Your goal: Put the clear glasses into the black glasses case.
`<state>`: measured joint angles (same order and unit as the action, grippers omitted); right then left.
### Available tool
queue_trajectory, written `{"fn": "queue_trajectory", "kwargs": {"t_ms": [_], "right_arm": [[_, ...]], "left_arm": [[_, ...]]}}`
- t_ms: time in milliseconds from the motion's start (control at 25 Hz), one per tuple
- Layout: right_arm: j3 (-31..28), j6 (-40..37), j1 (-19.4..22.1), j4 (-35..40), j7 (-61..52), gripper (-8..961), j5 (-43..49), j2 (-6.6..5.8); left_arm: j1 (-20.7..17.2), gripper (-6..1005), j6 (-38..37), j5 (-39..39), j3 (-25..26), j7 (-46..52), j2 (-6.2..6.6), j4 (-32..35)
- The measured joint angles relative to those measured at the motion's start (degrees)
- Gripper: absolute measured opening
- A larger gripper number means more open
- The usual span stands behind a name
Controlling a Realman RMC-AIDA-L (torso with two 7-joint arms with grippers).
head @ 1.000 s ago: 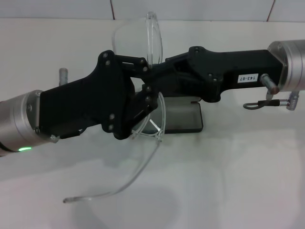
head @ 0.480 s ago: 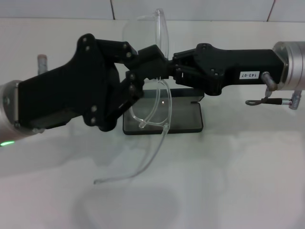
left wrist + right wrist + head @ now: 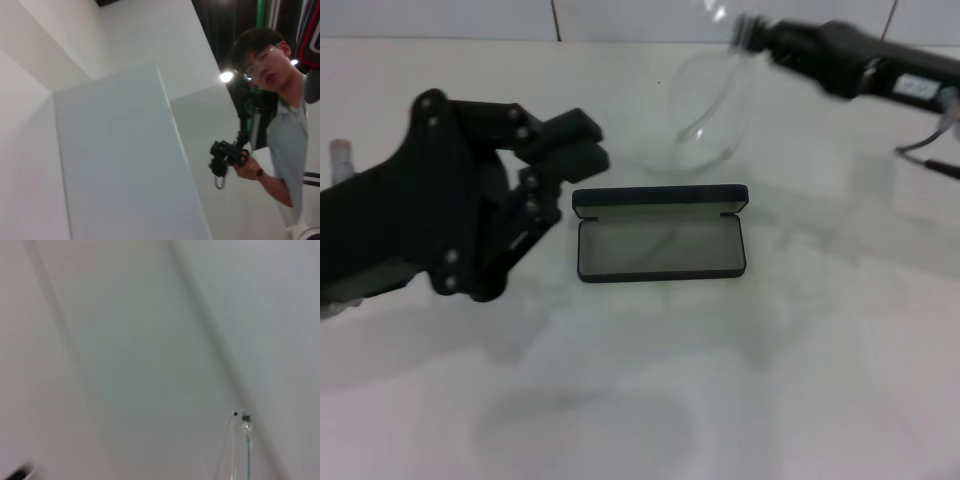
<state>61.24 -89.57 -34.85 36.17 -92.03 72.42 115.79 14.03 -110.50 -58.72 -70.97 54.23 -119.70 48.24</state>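
Left gripper: nearest you in the head view, the black left gripper [image 3: 582, 143] hovers above the white table [image 3: 800, 380], just to the left of the case; you see its fingers close together with nothing between them

Black glasses case: the black glasses case [image 3: 661, 246] lies open at the middle of the table, grey lining up, lid raised along its far edge; you find nothing inside it

Clear glasses: beyond the case and above it, the clear glasses [image 3: 708, 120] hang in the air, lens downward, clear of the case and the table

Right gripper: farthest off, at the upper right, the right gripper [image 3: 752, 32] grips the glasses at their top end; its arm runs out of view to the right

Right wrist view: you get only a thin clear piece of the glasses [image 3: 244, 450] against a pale surface

Left wrist view: you look at white walls and a bystander [image 3: 280, 125] in spectacles with a small black device in hand
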Motion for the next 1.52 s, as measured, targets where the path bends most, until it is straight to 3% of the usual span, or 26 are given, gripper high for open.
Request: {"fn": "queue_trajectory", "kwargs": {"t_ms": [160, 360, 760, 1520], "right_arm": [[-2.88, -0.8, 0.68, -4.1, -0.15, 55, -6.62, -0.32], [-2.04, -4.09, 0.5, -5.14, 0.23, 55, -10.86, 0.07], [6.96, -6.2, -2.29, -5.76, 0.25, 55, -12.32, 0.36], [19.65, -7.35, -3.34, -2.41, 2.64, 54, -14.83, 0.39]], "left_arm": [[-1.74, 99, -0.4, 0.95, -0.18, 0.0, 0.03, 0.85], [-0.22, 99, -0.43, 0.56, -2.75, -0.01, -0.08, -0.02], [3.19, 99, -0.15, 1.04, -6.63, -0.46, -0.24, -1.56], [3.34, 99, 0.03, 1.16, -6.63, -0.5, -0.36, -1.75]]}}
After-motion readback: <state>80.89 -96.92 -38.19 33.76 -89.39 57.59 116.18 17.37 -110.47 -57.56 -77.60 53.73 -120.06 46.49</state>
